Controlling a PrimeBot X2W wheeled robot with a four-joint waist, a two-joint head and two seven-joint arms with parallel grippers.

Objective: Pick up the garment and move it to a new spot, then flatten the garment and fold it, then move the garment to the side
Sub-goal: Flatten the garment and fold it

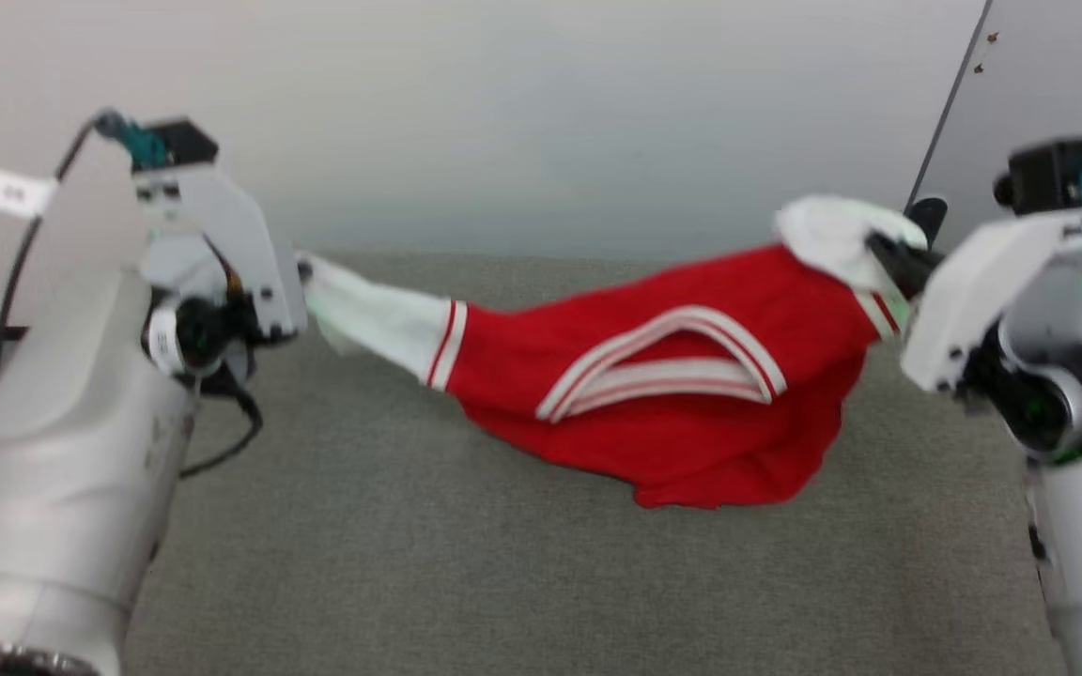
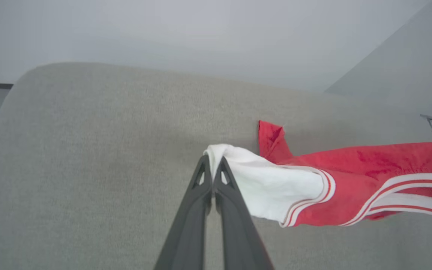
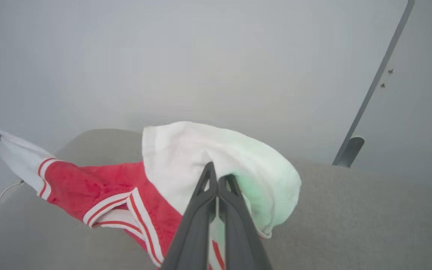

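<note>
left tool (image 2: 213, 160) clamped tight on 1 white sleeve, right tool (image 3: 218, 172) clamped tight on the other; the garment (image 1: 691, 422) hangs between them over the grey desk (image 1: 391, 554).

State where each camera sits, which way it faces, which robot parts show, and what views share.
Head view: on the head, facing forward and down at the grey fabric-covered surface; pale forearms show, left end effector and right end effector each shut on a white sleeve of the red jersey-style shirt.
Left wrist view: on the left wrist, looking along its dark fingers across the surface toward the pale grey wall.
Right wrist view: on the right wrist, along its fingers; the left end effector's tip shows at left.
Shared: the shirt, stretched between them.
</note>
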